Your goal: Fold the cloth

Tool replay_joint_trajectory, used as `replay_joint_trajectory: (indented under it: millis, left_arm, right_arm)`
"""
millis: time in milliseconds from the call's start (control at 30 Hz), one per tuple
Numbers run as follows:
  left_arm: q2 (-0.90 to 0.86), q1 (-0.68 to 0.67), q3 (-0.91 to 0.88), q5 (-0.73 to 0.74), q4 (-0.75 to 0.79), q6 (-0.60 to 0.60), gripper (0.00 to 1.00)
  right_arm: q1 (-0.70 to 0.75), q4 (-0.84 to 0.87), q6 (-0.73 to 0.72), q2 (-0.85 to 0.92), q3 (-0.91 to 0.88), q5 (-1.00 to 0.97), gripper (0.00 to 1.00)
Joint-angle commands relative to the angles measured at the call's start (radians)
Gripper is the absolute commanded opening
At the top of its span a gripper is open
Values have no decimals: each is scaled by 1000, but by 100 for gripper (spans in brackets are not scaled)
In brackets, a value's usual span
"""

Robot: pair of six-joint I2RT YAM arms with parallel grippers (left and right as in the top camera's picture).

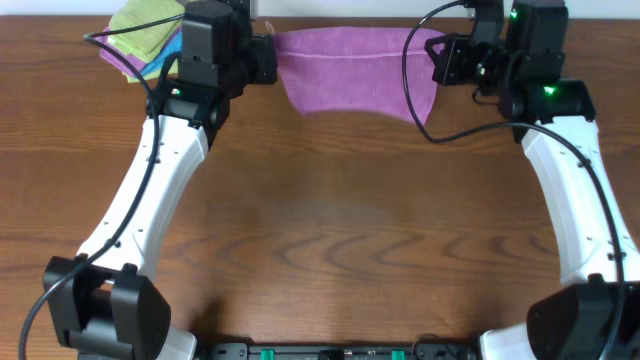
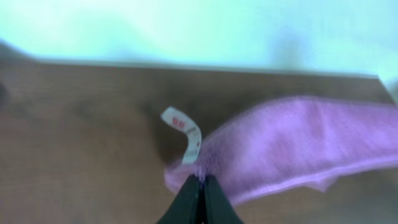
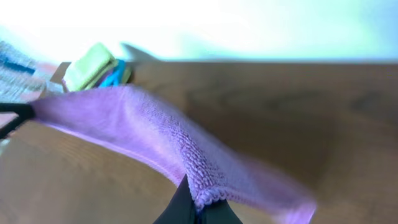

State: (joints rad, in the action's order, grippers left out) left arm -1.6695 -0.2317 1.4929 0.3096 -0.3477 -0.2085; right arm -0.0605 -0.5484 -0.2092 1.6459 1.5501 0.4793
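Cloth [image 1: 355, 75] first, from overhead: I see it at 12 o'clock held up above the counter [image 1: 320, 230], spread as a wide lilac band between my two arms. The left gripper [image 1: 272, 48] has the cloth's corner at the 9 o'clock end and the right gripper [image 1: 437, 52] has the corner at the 3 o'clock end. The band's near edge sags in a shallow curve; I cannot tell whether it touches the wood. At 10 o'clock, just beyond the left arm, sits a folded green cloth [image 1: 150, 25] on top of a blue cloth [image 1: 160, 66].

On the left wrist view, the left gripper [image 2: 202, 199] is at 6 o'clock, clenched tight on the corner of the cloth [image 2: 298, 149], jaws pressed together with lilac fabric pinched between them. A white tag [image 2: 183, 134] with red print curls up from that corner toward 11 o'clock. The cloth runs off to 3 o'clock above the brown counter [image 2: 74, 124], and a pale wall [image 2: 199, 28] fills the top.

On the right wrist view, the right gripper [image 3: 196, 208] is at 6 o'clock, clamped on the hemmed edge of the cloth [image 3: 143, 137]. From there the cloth rises toward 9 o'clock, lifted off the counter [image 3: 280, 112]. Beyond it at 10 o'clock I make out the green cloth [image 3: 90, 68] with the blue cloth [image 3: 115, 76] just beside it.
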Motion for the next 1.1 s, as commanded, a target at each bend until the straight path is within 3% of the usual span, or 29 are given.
replay_joint_trajectory:
  millis: [0, 200, 367, 533, 900, 1067]
  left_arm:
    - [55, -4, 9, 102, -158, 15, 6]
    - [66, -4, 8, 98, -605, 35, 6]
    - [66, -4, 8, 98, -753, 82, 6]
    - [66, -4, 8, 83, -848, 82, 6]
    - [66, -4, 8, 53, -768, 70, 6]
    - [59, -4, 8, -63, -544, 71, 6]
  right_arm:
    - [-12, -126, -14, -27, 16, 80, 2]
    - [-48, -543, 45, -28, 16, 112, 2]
    - [-83, -779, 70, -28, 16, 53, 2]
    - [-85, -890, 95, -28, 16, 9, 2]
    - [-85, -821, 103, -28, 16, -13, 2]
    - [-84, -608, 103, -24, 16, -131, 2]
